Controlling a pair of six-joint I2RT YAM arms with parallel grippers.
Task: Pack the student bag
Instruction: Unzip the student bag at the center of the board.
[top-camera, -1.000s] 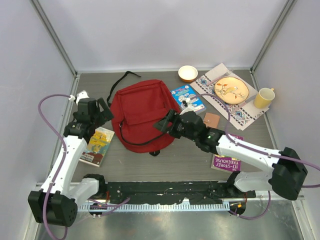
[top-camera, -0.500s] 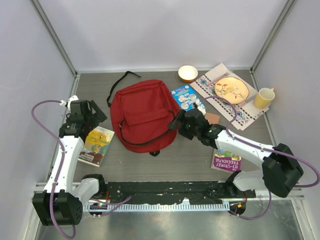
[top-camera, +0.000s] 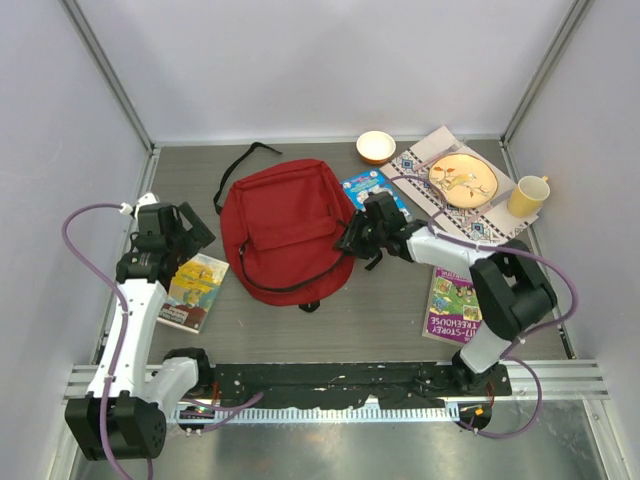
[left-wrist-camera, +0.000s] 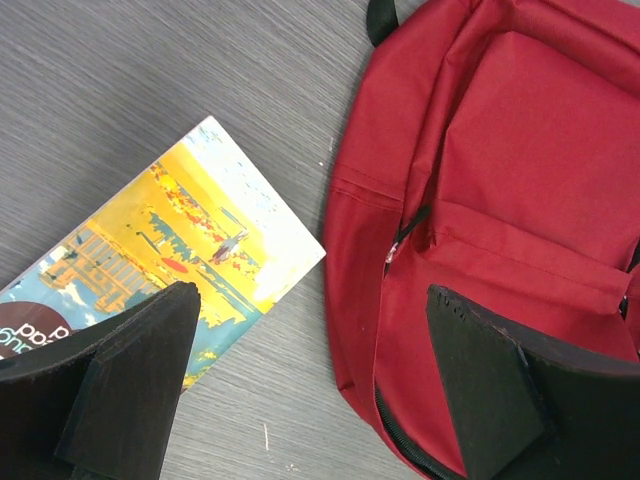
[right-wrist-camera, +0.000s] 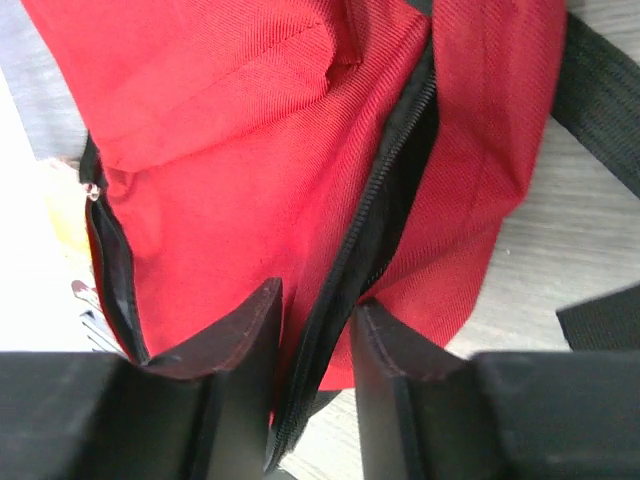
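The student bag (top-camera: 285, 225) is a red backpack lying flat in the middle of the table. My right gripper (top-camera: 352, 240) is at its right edge. In the right wrist view the gripper (right-wrist-camera: 315, 300) has its jaws narrowed to a small gap astride the bag's dark zipper (right-wrist-camera: 385, 190), with red fabric (right-wrist-camera: 230, 170) under the left finger; I see no firm pinch. My left gripper (top-camera: 190, 228) hovers wide open left of the bag. The left wrist view shows it (left-wrist-camera: 310, 310) above bare table, between a yellow book (left-wrist-camera: 170, 260) and the bag (left-wrist-camera: 520, 180).
The yellow book (top-camera: 195, 290) lies left of the bag. A blue book (top-camera: 372, 190) and a purple book (top-camera: 452, 305) lie to the right. An orange bowl (top-camera: 376, 146), a plate (top-camera: 462, 180) on a patterned mat (top-camera: 490, 235) and a yellow mug (top-camera: 527, 196) stand at the back right.
My right gripper swung back along the bag's right edge and its jaws narrowed around the zipper. The left gripper drew slightly left, still wide open.
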